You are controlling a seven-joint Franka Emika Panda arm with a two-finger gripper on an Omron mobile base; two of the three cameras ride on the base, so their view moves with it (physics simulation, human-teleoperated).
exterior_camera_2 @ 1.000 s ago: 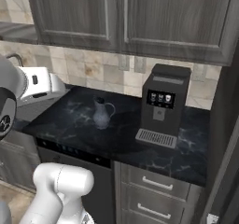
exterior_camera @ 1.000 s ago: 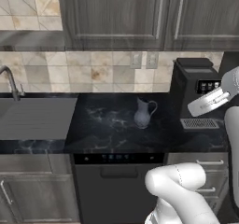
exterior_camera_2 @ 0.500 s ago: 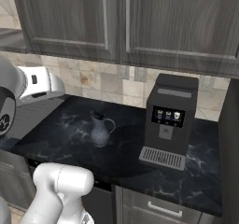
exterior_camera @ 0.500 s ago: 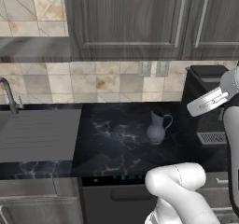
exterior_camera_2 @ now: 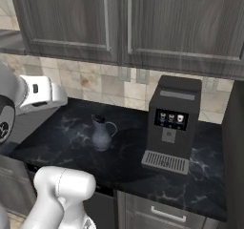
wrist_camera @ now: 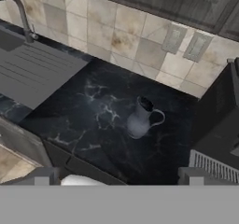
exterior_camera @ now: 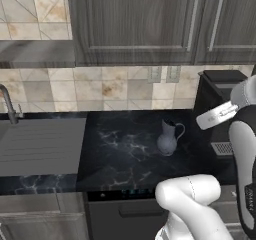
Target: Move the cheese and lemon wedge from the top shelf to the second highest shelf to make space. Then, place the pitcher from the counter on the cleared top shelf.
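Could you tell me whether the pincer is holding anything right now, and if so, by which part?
Nothing is held: the pitcher stands alone on the counter, well ahead of the pincer, whose fingertips have nothing between them.

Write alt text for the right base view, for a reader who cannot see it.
A blue-grey pitcher stands upright on the black marble counter, handle toward the black coffee machine beside it. Dark cabinets hang above a tiled backsplash.

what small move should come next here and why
Probably lower the hand toward the dark blue-grey glossy pitcher, aiming at its loop handle. It stands upright and alone on the black marble counter, beside the boxy black coffee machine, and the hand view shows it well ahead of the jaws, not yet within grasp.
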